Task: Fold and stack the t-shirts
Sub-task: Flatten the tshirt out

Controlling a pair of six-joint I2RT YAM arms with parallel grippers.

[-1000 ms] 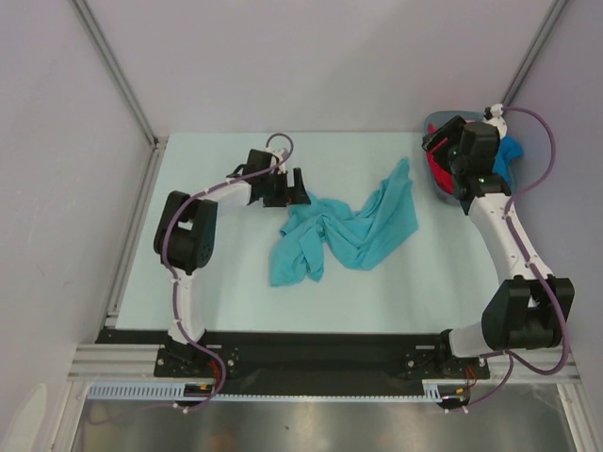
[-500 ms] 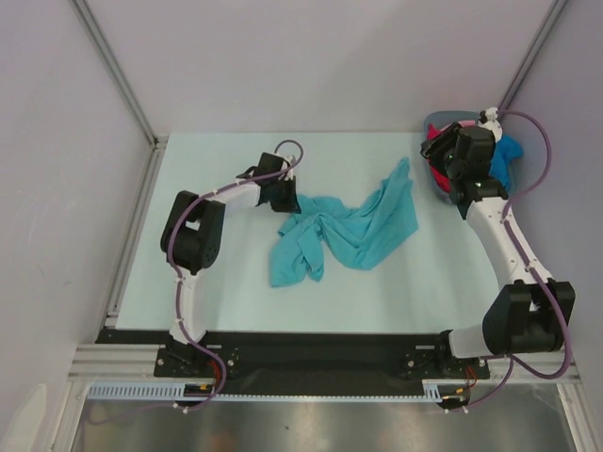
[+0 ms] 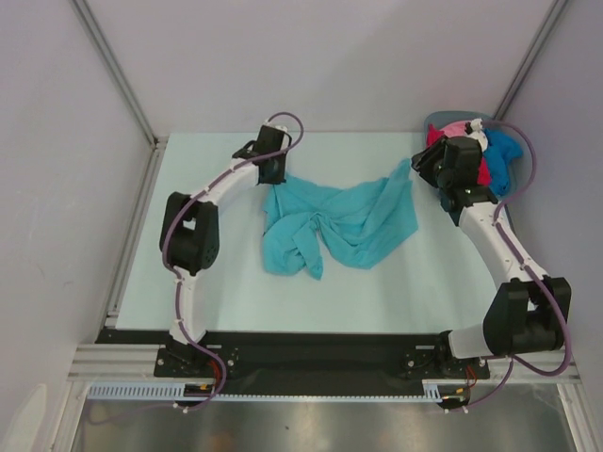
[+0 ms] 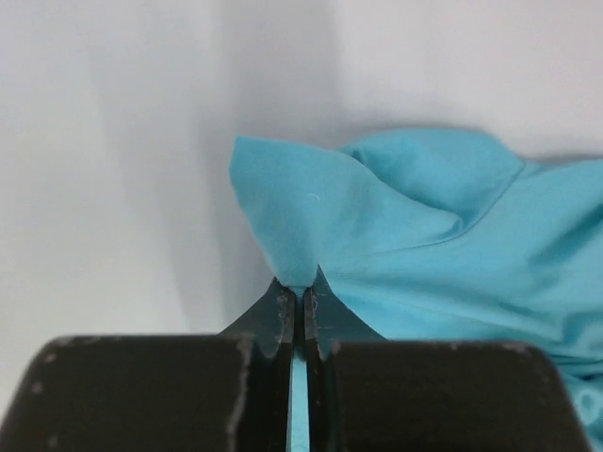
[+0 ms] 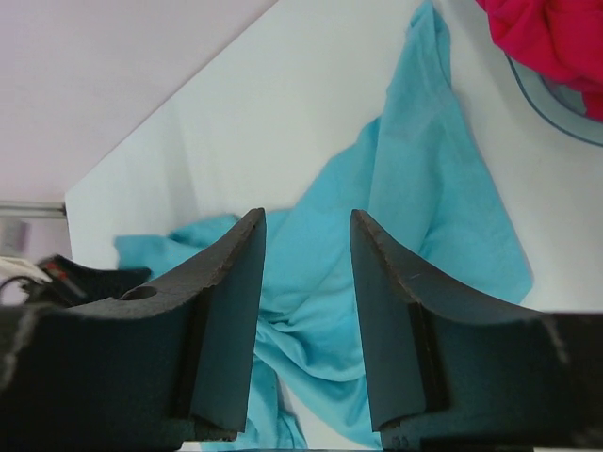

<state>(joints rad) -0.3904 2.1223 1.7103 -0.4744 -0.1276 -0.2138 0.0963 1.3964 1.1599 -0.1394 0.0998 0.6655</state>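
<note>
Teal tee [image 3: 349, 221] corner pinched, L gripper [image 4: 300, 296] | basket [image 3: 435, 121] part hidden

We see bright, even light, with only faint shadows on the surface [image 3: 377, 292]. In the left wrist view the left gripper [image 4: 299, 294] looks sharp.

I read the teal t-shirt [image 3: 344, 221] as soft, matt cloth, creased all over. The table [image 3: 207, 273] under it is smooth, pale and matt. The left gripper [image 4: 301, 299] is dull black plastic, scuffed pale along its edges, and the right gripper [image 5: 306, 221] has the same finish. At two o'clock, the basket [image 5: 565, 99] looks like smooth grey-blue plastic and the red t-shirt [image 5: 542, 38] like matt cloth. At six o'clock, a metal plate [image 3: 311, 424] has a brushed sheen.
</note>
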